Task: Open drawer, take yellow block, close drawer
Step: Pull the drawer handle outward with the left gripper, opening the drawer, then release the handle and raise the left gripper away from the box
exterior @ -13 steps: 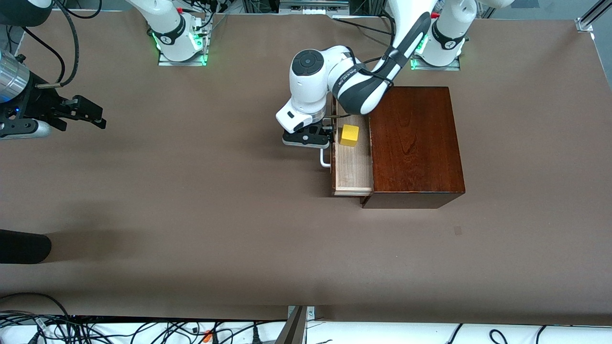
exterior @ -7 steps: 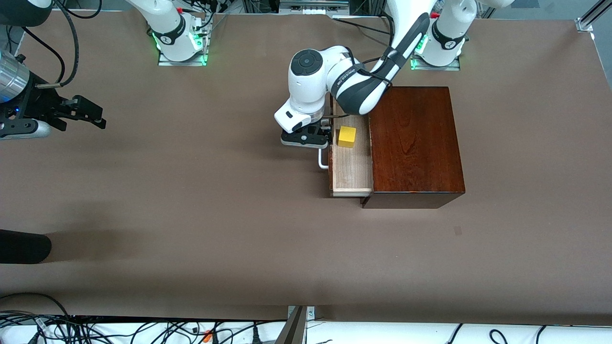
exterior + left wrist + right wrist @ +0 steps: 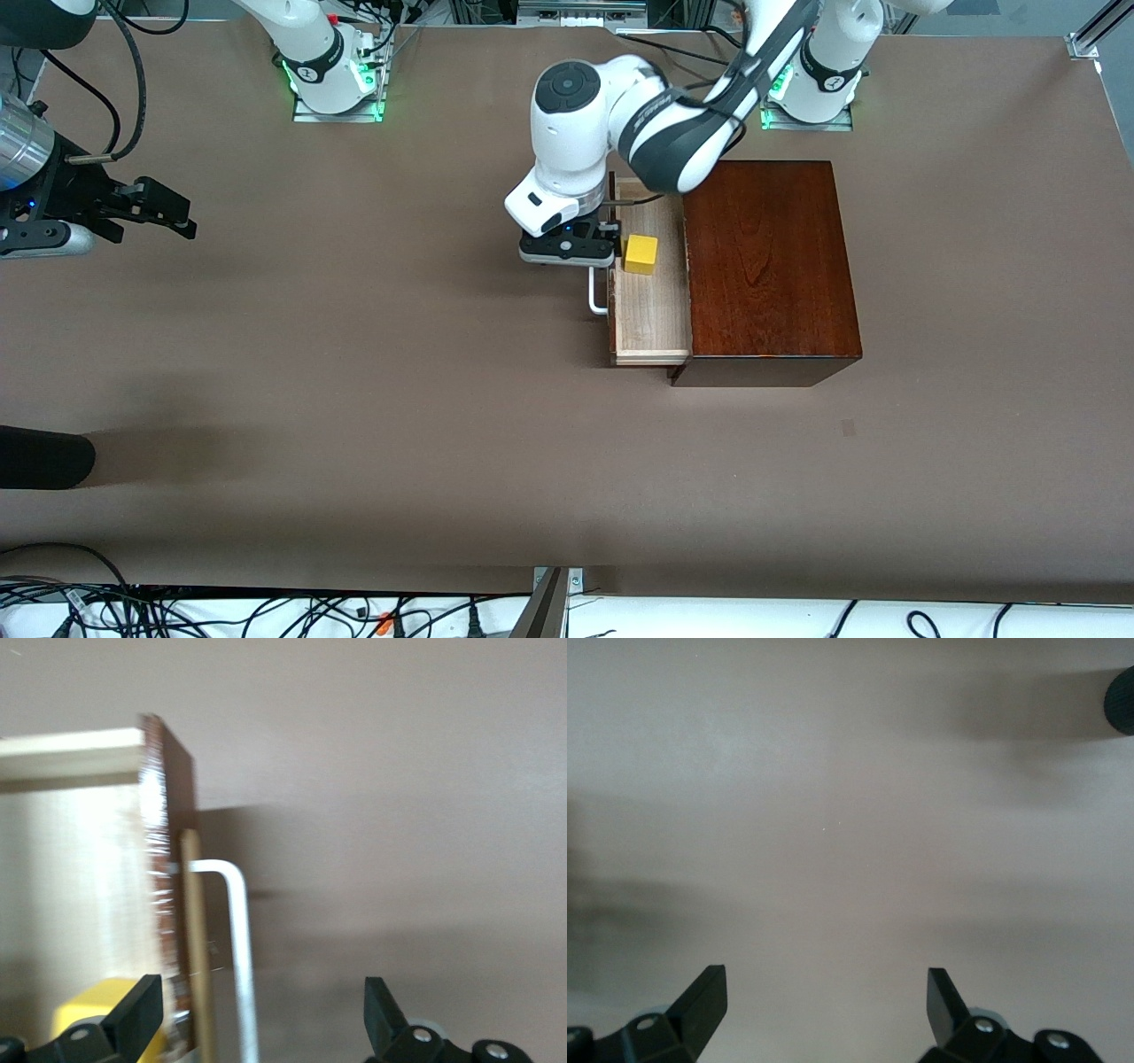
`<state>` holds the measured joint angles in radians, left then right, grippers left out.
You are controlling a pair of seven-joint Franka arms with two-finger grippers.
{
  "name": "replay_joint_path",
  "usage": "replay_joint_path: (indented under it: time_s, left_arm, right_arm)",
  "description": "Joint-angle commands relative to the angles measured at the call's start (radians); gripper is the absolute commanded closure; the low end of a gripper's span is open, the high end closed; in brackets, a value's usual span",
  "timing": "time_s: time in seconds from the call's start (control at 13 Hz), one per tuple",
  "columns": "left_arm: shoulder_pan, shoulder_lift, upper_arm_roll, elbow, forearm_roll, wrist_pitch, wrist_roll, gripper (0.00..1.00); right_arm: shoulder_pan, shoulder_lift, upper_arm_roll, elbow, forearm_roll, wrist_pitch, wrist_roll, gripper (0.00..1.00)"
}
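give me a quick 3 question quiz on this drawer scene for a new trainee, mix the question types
1. True or false: the yellow block lies in the open drawer.
2. Multiple choice: the left gripper is (A) open over the drawer's white handle and front, (B) shut on the block, (C) resting on top of the wooden box.
3. Fill in: the right gripper waits over bare table toward the ____ arm's end, fingers open.

Key
1. True; the block is beside the gripper, not held.
2. A; the left wrist view shows its fingers spread either side of the drawer front and handle.
3. right
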<state>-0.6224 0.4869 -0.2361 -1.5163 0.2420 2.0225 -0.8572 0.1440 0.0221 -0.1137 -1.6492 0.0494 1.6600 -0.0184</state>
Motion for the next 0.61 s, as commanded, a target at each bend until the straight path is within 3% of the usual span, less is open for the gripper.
replay_joint_path:
  time_s: [0.0, 0.31, 0.54]
  left_arm:
    - [0.068, -0.094, -0.002, 0.005, -0.027, -0.163, 0.171, 0.00]
    - [0.251, -0.273, -0.002, -0.060, -0.127, -0.257, 0.433, 0.00]
    - [0.349, -0.407, 0.029, -0.105, -0.139, -0.336, 0.510, 0.00]
  right_arm:
    - [-0.009, 0.006, 0.008, 0.017, 0.000, -0.012, 0.008, 0.00]
    - [0.002, 0.016, 0.017, 0.016, 0.009, 0.000, -0.001, 0.00]
    - [0.049, 0.039, 0.032, 0.037, 0.020, -0.011, -0.026, 0.00]
